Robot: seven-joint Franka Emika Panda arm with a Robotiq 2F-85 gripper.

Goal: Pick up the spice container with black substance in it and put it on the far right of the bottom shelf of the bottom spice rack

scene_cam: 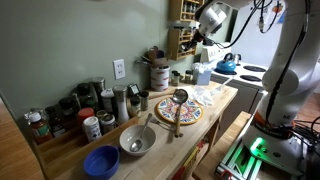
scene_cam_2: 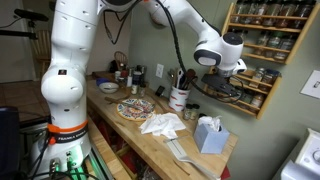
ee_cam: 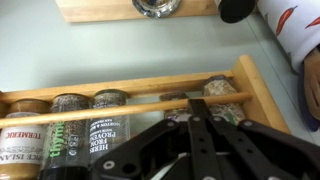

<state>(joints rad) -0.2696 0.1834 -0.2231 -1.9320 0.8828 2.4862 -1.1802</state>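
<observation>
**Pincer shut at the wall rack, high above the table**

Above the far end of the long wooden table (scene_cam: pixel 215 105), in an exterior view, the black pincer (scene_cam: pixel 204 30) on the white robot arm (scene_cam: pixel 290 60) is up against the brown wooden spice rack (scene_cam: pixel 181 28) on the wall, well clear of the tabletop. Below it, a round blue bowl (scene_cam: pixel 101 160), a whitish bowl (scene_cam: pixel 137 140) and a patterned round plate (scene_cam: pixel 178 110) fill the middle. Bare wood runs along the front edge.

In an exterior view, the pincer (scene_cam_2: pixel 231 87) sits at the rack's lower tiers. A crumpled white cloth (scene_cam_2: pixel 160 123) and a pale blue tissue box (scene_cam_2: pixel 208 133) lie on the table beneath.

Only the wrist view shows the jars singly. The pincer's fingers are pressed together just below a wooden shelf (ee_cam: pixel 140 84) with a low front rail (ee_cam: pixel 130 100). Right beyond the tips stands the small glass spice jar with dark contents (ee_cam: pixel 178 99); whether the fingers touch it I cannot tell. A paler jar (ee_cam: pixel 222 88) stands beside it, against the rack's end post (ee_cam: pixel 262 88). An open gap separates the dark jar from a labelled herb jar (ee_cam: pixel 108 122).
</observation>
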